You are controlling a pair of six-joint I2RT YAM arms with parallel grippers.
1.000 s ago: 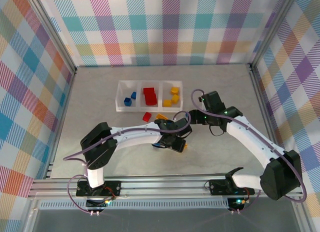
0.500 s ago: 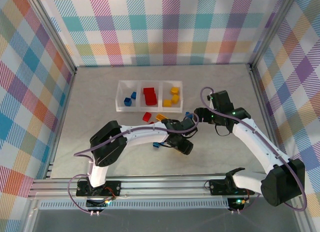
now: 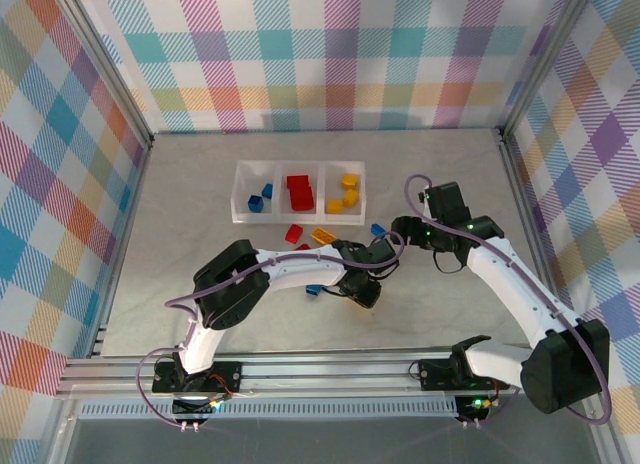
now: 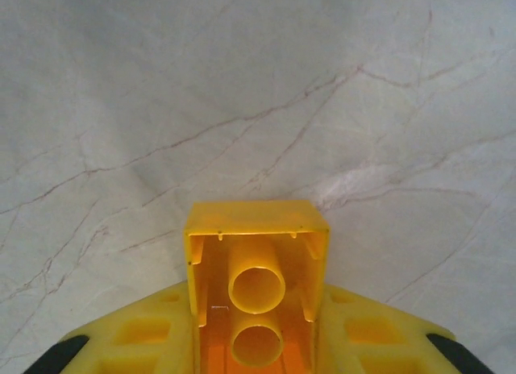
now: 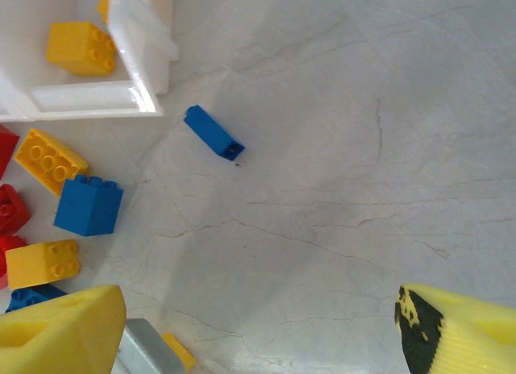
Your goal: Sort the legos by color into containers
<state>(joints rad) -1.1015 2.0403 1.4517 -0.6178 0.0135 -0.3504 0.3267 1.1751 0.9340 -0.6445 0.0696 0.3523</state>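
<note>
The left gripper (image 4: 256,346) is clamped on a yellow brick (image 4: 256,229) above bare desk (image 4: 242,84), well apart from the tray (image 3: 298,221). The brick seems to jut past the pads (image 4: 137,342), so it may twist loose in transit. The right gripper (image 5: 258,334), spread wide and empty, hovers near enough to be clipped.

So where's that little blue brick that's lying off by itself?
In the overhead view, the blue brick lies alone on the table, just off the near right corner of the clear tray.
</note>
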